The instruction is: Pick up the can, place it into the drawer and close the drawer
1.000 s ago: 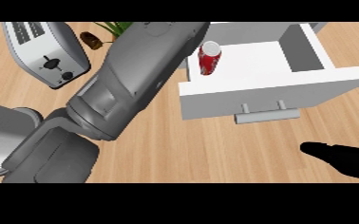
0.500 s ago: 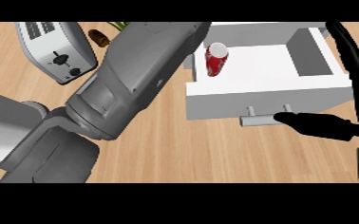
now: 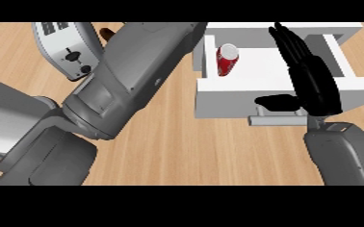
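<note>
A red can [image 3: 227,60] with a white top stands upright inside the open white drawer [image 3: 235,98], near its left wall. My right hand [image 3: 310,75] is open, its fingers straight and lying over the drawer's right part, pointing away from me. Its thumb rests by the drawer front just above the grey handle [image 3: 279,120]. The hand is apart from the can. My left forearm [image 3: 131,77] runs from the lower left up to the top of the view, left of the drawer. The left hand itself does not show.
A silver toaster [image 3: 65,49] stands on the wooden counter [image 3: 192,149] at the upper left. A small brown object [image 3: 107,31] peeks out behind the left forearm. Bare counter lies in front of the drawer.
My right hand has risen from the lower right edge to lie over the drawer's right side, thumb at the front panel. The can stays upright in the drawer.
</note>
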Tool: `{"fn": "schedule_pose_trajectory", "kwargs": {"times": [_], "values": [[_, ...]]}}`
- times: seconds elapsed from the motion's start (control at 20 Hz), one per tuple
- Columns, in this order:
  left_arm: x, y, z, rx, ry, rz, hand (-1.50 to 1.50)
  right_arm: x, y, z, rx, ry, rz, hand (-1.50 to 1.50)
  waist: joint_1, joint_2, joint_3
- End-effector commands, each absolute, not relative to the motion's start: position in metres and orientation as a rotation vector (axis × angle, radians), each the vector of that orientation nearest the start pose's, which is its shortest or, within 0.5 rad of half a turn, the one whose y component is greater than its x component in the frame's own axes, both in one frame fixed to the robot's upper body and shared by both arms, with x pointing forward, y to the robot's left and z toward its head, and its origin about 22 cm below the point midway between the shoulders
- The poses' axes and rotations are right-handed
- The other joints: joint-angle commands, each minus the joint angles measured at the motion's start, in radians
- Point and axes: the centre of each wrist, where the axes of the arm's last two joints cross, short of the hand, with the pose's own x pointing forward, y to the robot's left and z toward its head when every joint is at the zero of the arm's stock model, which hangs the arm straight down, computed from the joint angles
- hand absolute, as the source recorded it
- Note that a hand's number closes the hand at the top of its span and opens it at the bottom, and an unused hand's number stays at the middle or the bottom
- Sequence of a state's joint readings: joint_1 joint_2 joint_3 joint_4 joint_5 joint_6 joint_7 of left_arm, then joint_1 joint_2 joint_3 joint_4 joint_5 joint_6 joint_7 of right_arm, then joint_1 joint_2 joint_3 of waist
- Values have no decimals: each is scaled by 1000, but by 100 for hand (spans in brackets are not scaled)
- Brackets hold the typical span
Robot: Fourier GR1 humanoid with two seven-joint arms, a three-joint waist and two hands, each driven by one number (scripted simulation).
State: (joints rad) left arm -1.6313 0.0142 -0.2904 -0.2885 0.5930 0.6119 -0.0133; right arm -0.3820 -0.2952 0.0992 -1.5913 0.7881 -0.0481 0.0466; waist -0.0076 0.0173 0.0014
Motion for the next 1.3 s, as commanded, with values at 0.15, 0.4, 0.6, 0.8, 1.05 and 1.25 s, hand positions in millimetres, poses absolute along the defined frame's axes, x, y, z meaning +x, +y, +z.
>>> {"fn": "schedule_pose_trajectory", "kwargs": {"times": [0.15,0.4,0.6,0.8,1.05,1.25], "values": [[447,4,251,52,-1725,0,-150,356,-189,87,-994,-1794,988,-150,19,-5,-1],[448,15,265,71,-1730,5,-150,390,-205,73,-1052,-1767,951,-150,35,-9,0],[452,31,259,65,-1724,8,-150,400,-205,46,-1157,-1733,920,-150,58,-5,0],[454,48,265,86,-1713,0,-150,419,-185,59,-1228,-1773,863,-150,72,-9,-1],[452,57,263,86,-1677,7,-150,440,-173,84,-1269,-1784,843,-150,83,-16,-1],[456,81,258,77,-1698,5,-150,457,-173,112,-1305,-1802,814,-150,94,-1,-1]]}}
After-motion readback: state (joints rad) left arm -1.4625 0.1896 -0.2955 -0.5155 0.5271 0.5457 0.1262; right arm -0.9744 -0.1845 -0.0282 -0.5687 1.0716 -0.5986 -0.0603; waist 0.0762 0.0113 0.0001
